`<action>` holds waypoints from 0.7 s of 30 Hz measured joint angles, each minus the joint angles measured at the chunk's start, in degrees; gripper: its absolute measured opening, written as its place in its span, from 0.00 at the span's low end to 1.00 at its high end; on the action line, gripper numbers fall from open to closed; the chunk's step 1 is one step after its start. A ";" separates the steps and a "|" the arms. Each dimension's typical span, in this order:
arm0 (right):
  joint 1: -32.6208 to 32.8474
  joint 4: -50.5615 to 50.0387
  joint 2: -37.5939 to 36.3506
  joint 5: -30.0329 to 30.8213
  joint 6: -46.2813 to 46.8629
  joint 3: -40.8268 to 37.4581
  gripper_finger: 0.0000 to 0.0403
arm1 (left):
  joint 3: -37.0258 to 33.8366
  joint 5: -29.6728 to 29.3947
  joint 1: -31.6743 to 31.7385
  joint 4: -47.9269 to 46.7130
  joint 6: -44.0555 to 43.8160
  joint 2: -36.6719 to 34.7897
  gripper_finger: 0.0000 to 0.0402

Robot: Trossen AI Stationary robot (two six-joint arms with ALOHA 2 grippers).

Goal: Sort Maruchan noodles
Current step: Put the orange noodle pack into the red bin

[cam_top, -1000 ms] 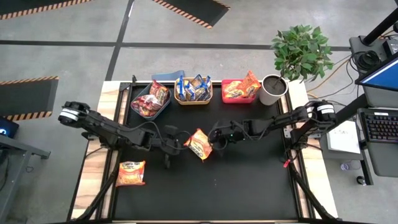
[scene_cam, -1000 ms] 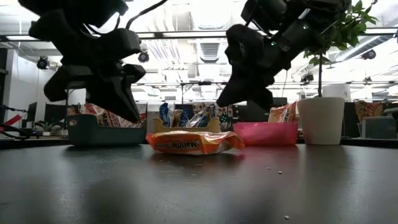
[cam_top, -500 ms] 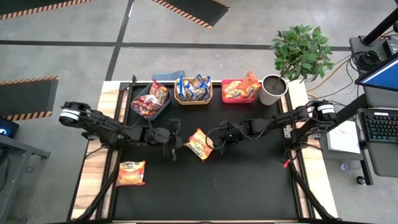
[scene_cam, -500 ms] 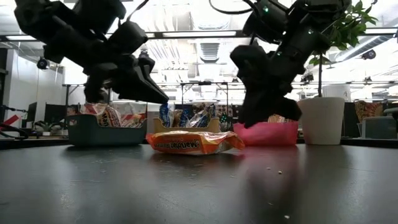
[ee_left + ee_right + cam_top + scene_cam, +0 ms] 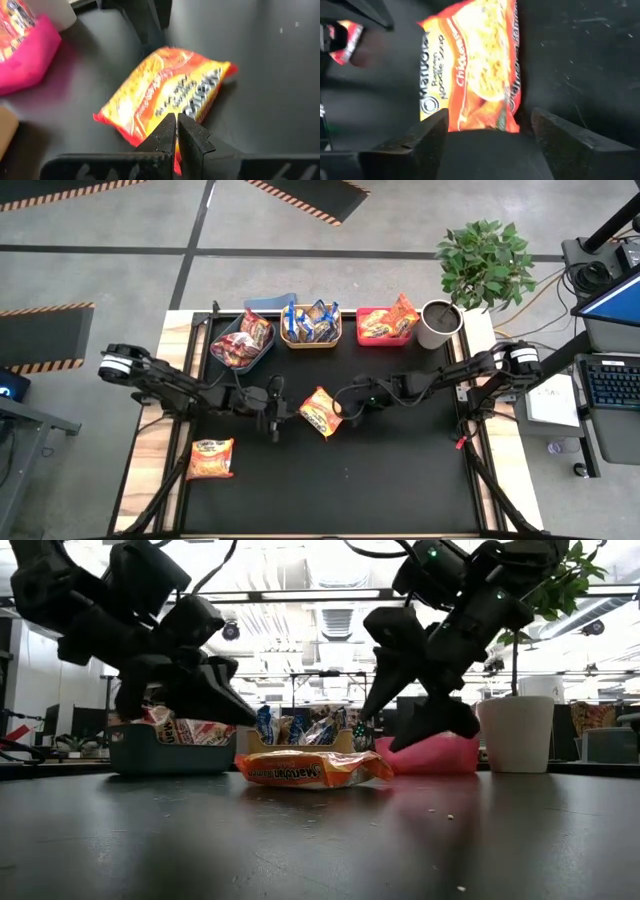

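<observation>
High view: I see the orange Maruchan chicken packet (image 5: pixel 321 411) lying flat mid-tabletop (image 5: pixel 400 480), between my grippers. Right gripper (image 5: pixel 345 408) sits just beside it, jaws spread and empty; left gripper (image 5: pixel 277 420) has jaws clenched on nothing.

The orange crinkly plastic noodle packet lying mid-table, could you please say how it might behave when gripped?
The orange crinkly plastic noodle packet looks puffy and glossy, so its film may slip or crumple under the open right gripper. It lies flat in the low view, so it probably won't roll. Its sealed edge looks thin and likely floppy.
</observation>
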 joint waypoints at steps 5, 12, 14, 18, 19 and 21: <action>0.51 3.75 0.14 1.09 1.89 -1.82 0.75 | 0.26 0.00 0.02 2.63 -0.93 3.78 0.00; 1.45 4.76 0.22 2.99 2.86 -2.84 0.80 | 0.95 -0.01 0.08 6.32 -2.14 9.11 0.00; 1.55 5.95 0.87 3.34 2.89 -3.00 0.80 | 0.95 -0.01 0.28 6.57 -3.18 10.21 0.00; 1.66 8.98 2.67 3.31 2.94 -3.15 0.80 | 0.89 -0.02 0.79 7.21 -5.38 11.99 0.00; 1.68 9.08 3.15 3.36 2.97 -3.26 0.80 | 0.77 -0.02 0.91 7.24 -5.82 12.52 0.00; 1.67 11.02 4.33 3.77 2.93 -3.28 0.80 | 0.60 0.08 0.92 7.52 -6.44 12.88 0.00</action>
